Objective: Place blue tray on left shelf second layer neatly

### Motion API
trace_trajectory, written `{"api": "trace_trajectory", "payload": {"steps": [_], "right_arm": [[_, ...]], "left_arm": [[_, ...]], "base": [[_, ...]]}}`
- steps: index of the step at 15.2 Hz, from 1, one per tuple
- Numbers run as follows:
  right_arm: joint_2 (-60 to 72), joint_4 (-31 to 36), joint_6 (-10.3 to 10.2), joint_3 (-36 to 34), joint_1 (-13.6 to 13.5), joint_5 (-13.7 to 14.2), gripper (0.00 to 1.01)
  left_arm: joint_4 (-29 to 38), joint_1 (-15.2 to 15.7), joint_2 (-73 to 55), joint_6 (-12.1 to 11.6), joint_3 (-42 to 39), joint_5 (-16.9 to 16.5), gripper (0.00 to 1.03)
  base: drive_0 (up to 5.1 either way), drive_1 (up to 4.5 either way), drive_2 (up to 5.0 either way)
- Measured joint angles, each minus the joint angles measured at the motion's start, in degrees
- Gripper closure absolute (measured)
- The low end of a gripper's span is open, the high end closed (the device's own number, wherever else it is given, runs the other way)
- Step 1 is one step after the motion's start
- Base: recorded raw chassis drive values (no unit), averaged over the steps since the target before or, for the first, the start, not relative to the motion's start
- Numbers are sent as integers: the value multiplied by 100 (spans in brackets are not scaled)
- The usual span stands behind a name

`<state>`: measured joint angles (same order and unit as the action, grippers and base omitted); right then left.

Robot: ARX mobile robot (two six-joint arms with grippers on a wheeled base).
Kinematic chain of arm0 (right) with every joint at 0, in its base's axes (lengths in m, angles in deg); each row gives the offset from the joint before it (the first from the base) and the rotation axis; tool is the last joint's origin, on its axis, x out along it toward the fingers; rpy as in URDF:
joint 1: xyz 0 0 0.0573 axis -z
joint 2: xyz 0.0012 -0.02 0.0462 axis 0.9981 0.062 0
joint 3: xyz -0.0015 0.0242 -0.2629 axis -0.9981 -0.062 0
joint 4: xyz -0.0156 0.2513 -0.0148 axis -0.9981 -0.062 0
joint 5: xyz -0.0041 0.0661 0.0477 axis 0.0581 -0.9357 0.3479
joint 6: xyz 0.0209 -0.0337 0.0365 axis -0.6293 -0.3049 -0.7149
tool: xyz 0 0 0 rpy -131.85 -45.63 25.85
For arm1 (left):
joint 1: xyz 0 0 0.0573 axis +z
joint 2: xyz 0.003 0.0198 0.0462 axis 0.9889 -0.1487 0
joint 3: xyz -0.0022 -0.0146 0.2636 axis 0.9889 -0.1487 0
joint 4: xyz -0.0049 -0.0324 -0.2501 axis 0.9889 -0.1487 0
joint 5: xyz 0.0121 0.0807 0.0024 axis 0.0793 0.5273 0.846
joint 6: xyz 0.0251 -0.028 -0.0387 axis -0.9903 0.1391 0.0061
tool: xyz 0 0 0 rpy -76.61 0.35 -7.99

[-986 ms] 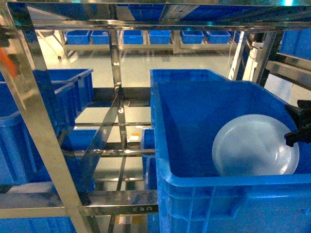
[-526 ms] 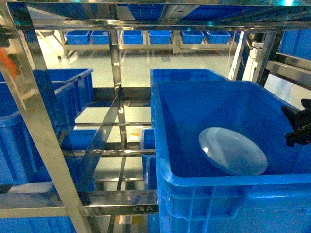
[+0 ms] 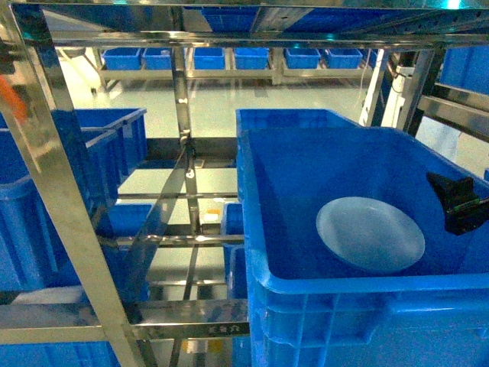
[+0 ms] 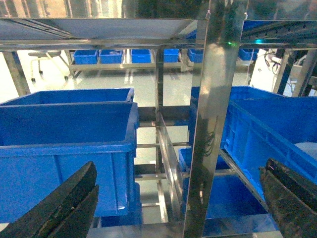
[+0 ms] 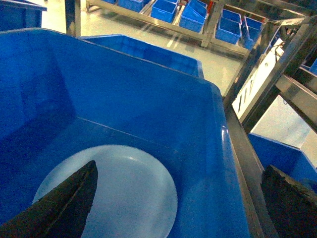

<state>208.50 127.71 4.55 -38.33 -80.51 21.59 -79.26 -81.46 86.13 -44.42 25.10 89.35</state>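
We see that the blue tray (image 3: 370,234) now lies flat on the floor of the big blue crate (image 3: 306,287) at the right of the head view; a second ago it leaned up against the crate's right wall beside our right claw (image 3: 457,205), and half a second ago it was tipping down. So the tray has left our grip and settled. The right claw hangs over the crate's right rim, apart from the tray, its fingers spread wide in the right wrist view with nothing between them. The left claw (image 4: 178,208) is likewise spread and empty, facing the steel rack post (image 4: 210,129) and the left crate (image 4: 67,144).

We judge the drop done, but whether this crate sits on the left shelf second layer (image 3: 191,241) is not clear, since it stands right of the centre post. The tray rests level, toward the crate's right front.
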Motion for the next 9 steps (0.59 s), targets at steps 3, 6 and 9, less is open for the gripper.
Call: {"api": "trace_trajectory", "payload": {"steps": [3,6,9], "right_arm": [[0,525,-435,-221,-118,765,14],[-1185,525,-1423,-1744,-264,1515,52],[-2269,520,-1565,-2782,-479,1836,89]], "left_arm": [[2,0,0,0,0,0,5],[0,0,0,0,0,2,5],[0,0,0,2,0,2,5]], "base": [[0,0,0],[0,0,0],[0,0,0]]}}
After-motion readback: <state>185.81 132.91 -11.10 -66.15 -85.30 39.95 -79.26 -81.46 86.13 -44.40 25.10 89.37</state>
